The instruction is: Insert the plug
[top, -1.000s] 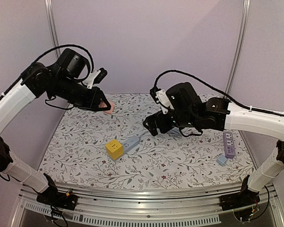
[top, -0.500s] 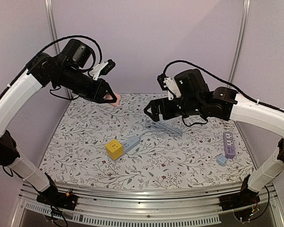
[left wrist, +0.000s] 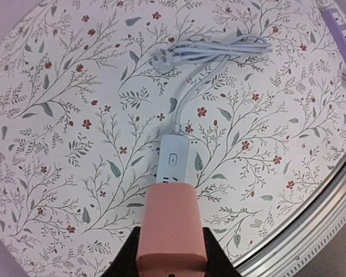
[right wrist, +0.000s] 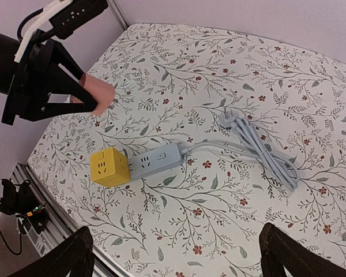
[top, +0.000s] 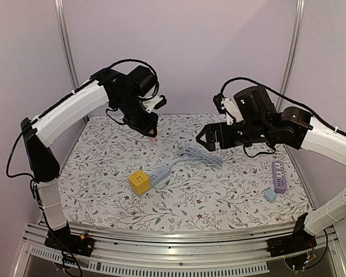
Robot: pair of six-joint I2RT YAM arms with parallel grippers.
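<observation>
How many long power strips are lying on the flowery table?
2. The pale grey-blue plastic strip lies mid-table beside a yellow plastic cube; the purple plastic strip lies near the right edge.

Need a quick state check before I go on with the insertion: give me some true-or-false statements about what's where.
The left gripper holds a pink plug. True.
The right gripper is shut on the grey cable. False: it is open and empty; the cable lies on the table.
The pink plug sits in the grey power strip. False: it is held above the table.
A yellow cube sits at the power strip's end. True.
</observation>
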